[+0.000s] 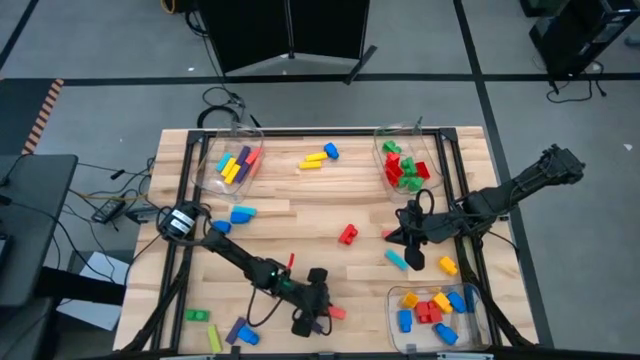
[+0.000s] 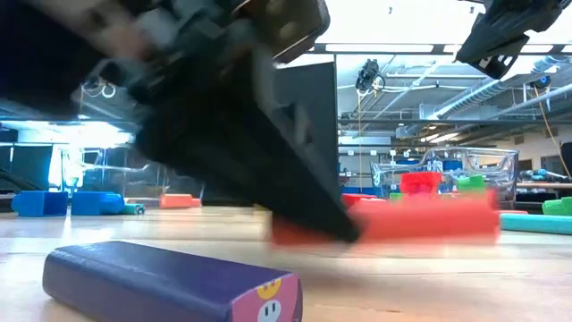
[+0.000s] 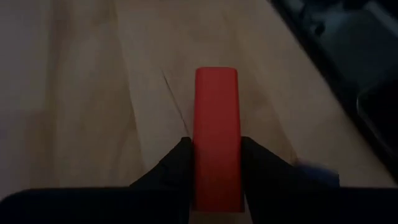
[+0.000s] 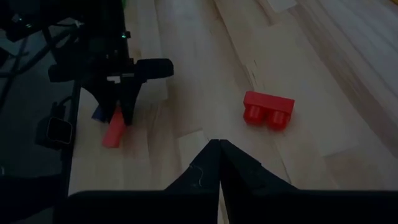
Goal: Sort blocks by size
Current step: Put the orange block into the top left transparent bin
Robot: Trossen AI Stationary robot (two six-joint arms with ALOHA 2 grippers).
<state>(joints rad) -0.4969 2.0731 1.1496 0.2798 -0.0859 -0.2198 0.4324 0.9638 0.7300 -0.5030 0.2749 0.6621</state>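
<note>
Left gripper [image 3: 214,165] clamped on long red plastic bar [image 3: 216,134] at near table edge, gripped mid-length for carrying to a bin. Right gripper [image 4: 219,163] fully closed, idle mid-right.

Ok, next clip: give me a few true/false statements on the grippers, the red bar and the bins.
1. The left gripper is shut on the long red bar. True.
2. The right gripper holds a red brick. False: it is shut and empty; the red two-stud brick lies apart from it on the table.
3. The bin with red and green blocks sits at the far right. True.
4. The purple block stands upright. False: it lies flat.
</note>
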